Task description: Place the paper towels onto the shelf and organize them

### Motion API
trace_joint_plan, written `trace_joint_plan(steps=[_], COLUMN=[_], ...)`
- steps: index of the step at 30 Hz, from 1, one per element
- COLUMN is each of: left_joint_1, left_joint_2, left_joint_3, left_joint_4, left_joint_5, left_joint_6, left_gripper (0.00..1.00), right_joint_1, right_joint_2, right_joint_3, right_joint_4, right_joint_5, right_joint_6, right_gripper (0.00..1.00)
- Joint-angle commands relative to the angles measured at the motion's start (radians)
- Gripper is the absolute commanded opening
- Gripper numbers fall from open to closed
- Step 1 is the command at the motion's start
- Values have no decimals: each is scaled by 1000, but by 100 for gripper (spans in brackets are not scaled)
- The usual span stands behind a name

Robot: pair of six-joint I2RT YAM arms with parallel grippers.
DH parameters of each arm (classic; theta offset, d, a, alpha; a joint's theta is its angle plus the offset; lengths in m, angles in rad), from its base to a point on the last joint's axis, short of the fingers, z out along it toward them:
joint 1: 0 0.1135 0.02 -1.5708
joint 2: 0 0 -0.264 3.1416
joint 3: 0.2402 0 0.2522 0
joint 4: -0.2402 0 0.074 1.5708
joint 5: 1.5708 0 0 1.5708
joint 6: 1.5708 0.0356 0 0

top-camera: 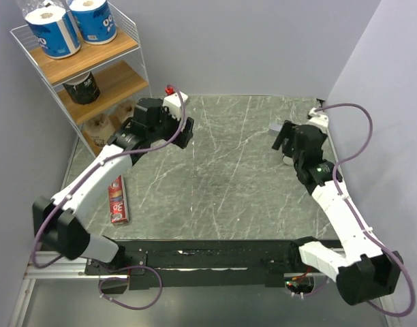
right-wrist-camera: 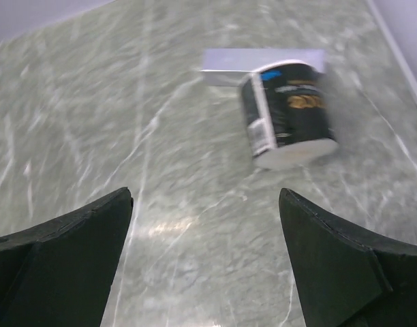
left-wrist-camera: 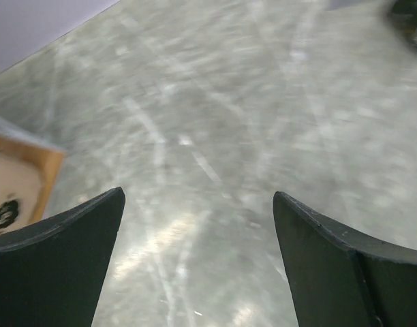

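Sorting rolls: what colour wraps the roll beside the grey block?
Black-wrapped paper towel roll; right wrist view.

Our marbled counter, closed in by pale walls

We look down on the counter point(top-camera: 229, 170), a grey-green, stone-patterned top crossed by thin pale veins. At the far side it meets a lavender-grey back wall point(top-camera: 249, 41). A right wall point(top-camera: 392, 61) of the same colour slants in along one edge, and a left wall point(top-camera: 7, 136) stands close on the other. Beside the far left corner we see the shelf point(top-camera: 107, 53), a white wire rack with light wooden boards. The light is soft and even and the shadows are faint. In the wrist views we catch a milky sheen point(left-wrist-camera: 161, 238) on the counter. A black strip point(top-camera: 208, 259) runs along the near edge.
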Motion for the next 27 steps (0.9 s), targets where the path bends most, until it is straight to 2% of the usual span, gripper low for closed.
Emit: trace_joint_plan(steps=[1,2,3,5,8,12,15,19,22,23,27], left_joint_1=[-37,-36,-39,-34,-33,-34,-39,-56,-88,-95,-103], left_joint_2=[-158,-192,-228,-324,-416,-513,-553,-570,-564,-559,-556], left_joint_3=[-16,-44,-116,-173,-263,-395,-418,-425,-425,-423,-420], left_joint_4=[-63,-37,-3,49,101,190,212,216,201,196,196], left_joint_5=[9,-25,-89,-106,-106,-140,-117,-140,-181,-187,-180], left_joint_6=[-44,-59,-153,-222,-269,-282,-308,-309,-273,-262,-260], left_gripper=[97,97,96,96,96,96,97,96,96,96,96], right_joint_1=[-145,-179,-217,-309,-377,-418,-434,-489,-494,-494,-494], right_joint_2=[50,61,74,78,78,105,133,177,203,222,315], right_joint_3=[17,-6,-28,-118,-216,-265,-307,-358,-296,-232,-59], right_joint_4=[-13,4,29,152,267,353,428,612,550,447,268], right_joint_5=[-19,-76,-120,-246,-280,-274,-274,-439,-434,-402,-398], right_joint_6=[170,243,278,401,516,563,578,583,517,463,239], right_gripper=[95,95,94,92,91,90,91,91,91,91,87])
